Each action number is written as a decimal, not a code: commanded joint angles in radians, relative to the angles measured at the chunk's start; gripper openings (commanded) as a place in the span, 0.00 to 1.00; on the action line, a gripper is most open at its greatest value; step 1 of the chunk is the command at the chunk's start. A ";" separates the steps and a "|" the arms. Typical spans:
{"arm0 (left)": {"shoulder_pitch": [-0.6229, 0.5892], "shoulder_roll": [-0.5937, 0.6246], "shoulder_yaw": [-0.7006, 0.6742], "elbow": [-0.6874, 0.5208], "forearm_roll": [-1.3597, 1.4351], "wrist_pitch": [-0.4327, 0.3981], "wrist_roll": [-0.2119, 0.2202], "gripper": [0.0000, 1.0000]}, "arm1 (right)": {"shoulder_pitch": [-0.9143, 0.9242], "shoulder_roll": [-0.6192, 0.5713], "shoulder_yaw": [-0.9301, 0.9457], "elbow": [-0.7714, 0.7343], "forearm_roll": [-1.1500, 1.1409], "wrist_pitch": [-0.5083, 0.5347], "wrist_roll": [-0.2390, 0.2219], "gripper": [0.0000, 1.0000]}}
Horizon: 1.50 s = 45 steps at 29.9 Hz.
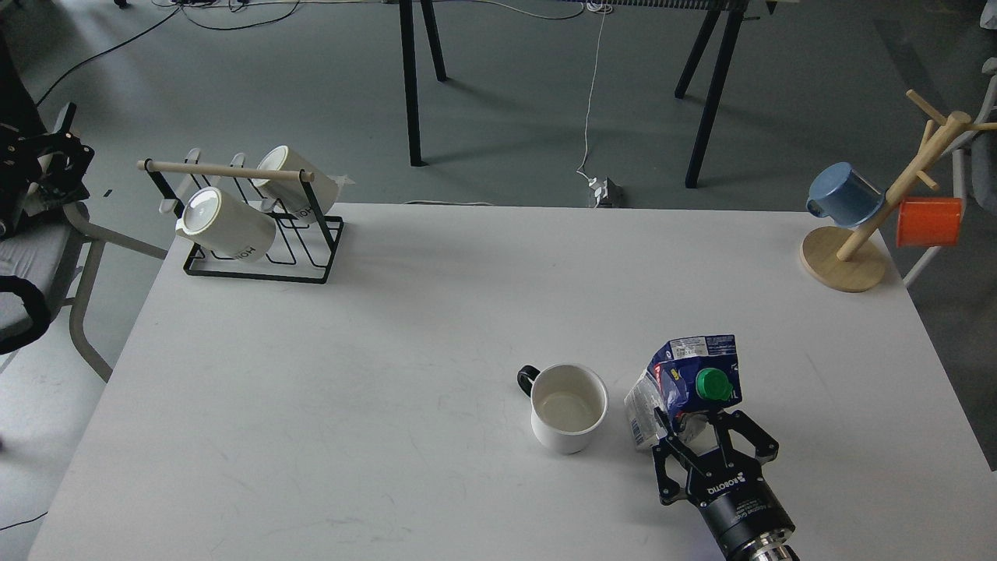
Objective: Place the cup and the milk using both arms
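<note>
The cup [568, 407], a plain white mug with a small black handle pointing left, stands upright on the white table [389, 351] at front centre-right. The milk [685, 386], a dented blue and white carton with a green cap, stands tilted just right of the cup. My right gripper [693, 421] comes in from the bottom right, and its fingers are closed against the carton's lower part. My left arm [47, 167] is a dark shape at the far left edge, off the table and far from both things. Its fingers cannot be told apart.
A black wire rack [257, 234] with two white lettered mugs stands at the table's back left. A wooden mug tree [864, 234] with a blue mug and an orange mug stands at the back right. A grey chair [47, 265] is beside the table's left edge.
</note>
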 commanded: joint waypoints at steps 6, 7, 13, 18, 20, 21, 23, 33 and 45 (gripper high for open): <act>0.002 0.003 0.000 0.000 -0.001 -0.001 -0.003 1.00 | 0.023 0.015 0.009 -0.005 -0.014 0.000 0.000 0.50; 0.002 0.001 0.000 0.000 -0.001 0.001 -0.003 1.00 | 0.023 0.015 0.006 -0.008 -0.014 0.000 -0.001 0.50; 0.000 0.009 0.000 0.002 -0.001 0.001 -0.002 1.00 | 0.026 0.024 -0.003 -0.023 -0.015 0.000 -0.001 0.52; -0.002 0.012 0.000 0.002 -0.001 0.001 -0.002 1.00 | 0.049 0.060 -0.005 -0.081 -0.017 0.000 -0.001 0.53; -0.002 0.012 0.000 0.003 -0.001 0.001 0.000 1.00 | 0.051 0.060 -0.005 -0.083 -0.017 0.000 -0.001 0.58; -0.002 0.011 0.000 0.002 -0.001 0.001 -0.002 1.00 | 0.051 0.060 -0.005 -0.083 -0.017 0.000 -0.003 0.63; 0.000 0.006 0.000 0.002 -0.001 0.001 -0.003 1.00 | 0.051 0.058 -0.008 -0.082 -0.017 0.000 -0.004 0.68; 0.003 0.008 0.000 0.002 -0.001 0.001 -0.003 1.00 | 0.046 0.060 -0.008 -0.075 -0.017 0.000 -0.004 0.98; 0.003 0.015 -0.002 0.002 -0.001 -0.001 -0.005 1.00 | -0.009 0.032 0.012 -0.026 -0.017 0.000 -0.001 0.98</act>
